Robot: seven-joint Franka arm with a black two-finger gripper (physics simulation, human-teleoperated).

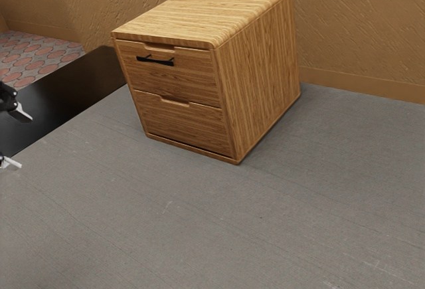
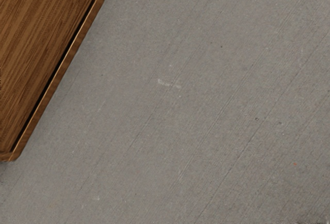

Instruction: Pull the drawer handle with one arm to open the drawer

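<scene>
A light wooden cabinet (image 1: 255, 70) stands on the grey floor, with two drawers in its front. The top drawer (image 1: 179, 73) carries a thin black handle (image 1: 155, 60) near its upper edge, and its front sits flush with the cabinet. The lower drawer (image 1: 186, 119) has a wooden grip (image 1: 174, 102) and also sits flush. A small black and white part of my arm (image 1: 9, 99) pokes in at the exterior view's left edge, far from the handle. In the wrist view, a corner of the cabinet (image 2: 36, 49) lies off to one side over bare floor.
Grey floor (image 1: 279, 222) spreads wide in front of and beside the cabinet. A black platform (image 1: 60, 96) lies at the exterior view's left, between my arm and the cabinet. Tan walls (image 1: 358, 23) stand close behind the cabinet.
</scene>
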